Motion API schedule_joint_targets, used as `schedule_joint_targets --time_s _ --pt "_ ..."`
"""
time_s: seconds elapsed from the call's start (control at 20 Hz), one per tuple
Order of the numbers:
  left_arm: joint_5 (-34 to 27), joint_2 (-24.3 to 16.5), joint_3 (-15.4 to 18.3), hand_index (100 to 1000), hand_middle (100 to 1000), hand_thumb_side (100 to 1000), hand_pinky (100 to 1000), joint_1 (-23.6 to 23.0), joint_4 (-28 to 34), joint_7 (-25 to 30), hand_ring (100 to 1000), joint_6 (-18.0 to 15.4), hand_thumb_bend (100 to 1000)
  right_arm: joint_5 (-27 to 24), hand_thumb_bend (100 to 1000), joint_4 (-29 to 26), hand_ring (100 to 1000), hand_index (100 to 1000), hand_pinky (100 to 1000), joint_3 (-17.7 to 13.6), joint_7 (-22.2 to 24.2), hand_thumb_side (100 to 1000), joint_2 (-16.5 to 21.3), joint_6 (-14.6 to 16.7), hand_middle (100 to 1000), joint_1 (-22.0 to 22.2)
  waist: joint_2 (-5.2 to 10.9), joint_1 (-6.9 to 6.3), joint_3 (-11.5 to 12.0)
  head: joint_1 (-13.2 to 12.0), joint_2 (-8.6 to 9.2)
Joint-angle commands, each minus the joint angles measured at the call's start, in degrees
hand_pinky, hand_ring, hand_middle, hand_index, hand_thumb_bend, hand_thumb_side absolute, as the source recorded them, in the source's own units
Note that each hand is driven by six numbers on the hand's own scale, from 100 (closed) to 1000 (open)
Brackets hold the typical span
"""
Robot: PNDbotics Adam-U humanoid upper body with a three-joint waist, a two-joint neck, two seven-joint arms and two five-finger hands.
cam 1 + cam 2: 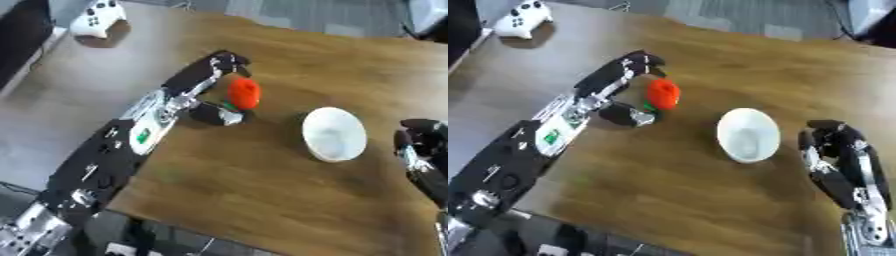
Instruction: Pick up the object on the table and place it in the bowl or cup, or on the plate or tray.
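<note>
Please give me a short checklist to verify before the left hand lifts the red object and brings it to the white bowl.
1. Left hand around the red object: ok, fingers behind it, thumb in front.
2. Fingers actually touching it: cannot tell.
3. White bowl upright: ok.
4. Inside of the bowl free: ok, nothing shows in it.
5. Table between object and bowl free: ok.
6. Right hand away from the bowl: ok, it hovers beside it.

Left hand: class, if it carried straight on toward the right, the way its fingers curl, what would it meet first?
Most likely the orange-red object, lying between the left hand's fingers and thumb; contact is unclear.
</note>
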State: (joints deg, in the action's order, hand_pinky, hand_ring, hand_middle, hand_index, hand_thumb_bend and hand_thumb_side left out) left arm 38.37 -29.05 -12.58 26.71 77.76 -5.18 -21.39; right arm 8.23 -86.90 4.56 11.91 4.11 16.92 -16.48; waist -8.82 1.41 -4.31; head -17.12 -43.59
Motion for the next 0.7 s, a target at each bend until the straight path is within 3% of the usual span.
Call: schedule_joint_targets --time_s 0.05,0.7 --pt "0.5 -0.2 -0.1 782 826 571 1000 1.3 0.2 0.2 868 -0.6 450 -0.4 345 -1.0 378 673 146 0.2 0.3 308 0.7 0.1 451 -0.9 0.51 -0.16 -0.2 0.2 0.05" --pt "2.2 -2.0 -1.7 784 819 578 1000 2.4 -0.5 1.5 856 -3.2 461 -0.3 345 -0.9 376 670 144 0.5 0.7 309 0.5 0.4 448 -2.1 -0.48 0.36 -1.8 -0.7 1.51"
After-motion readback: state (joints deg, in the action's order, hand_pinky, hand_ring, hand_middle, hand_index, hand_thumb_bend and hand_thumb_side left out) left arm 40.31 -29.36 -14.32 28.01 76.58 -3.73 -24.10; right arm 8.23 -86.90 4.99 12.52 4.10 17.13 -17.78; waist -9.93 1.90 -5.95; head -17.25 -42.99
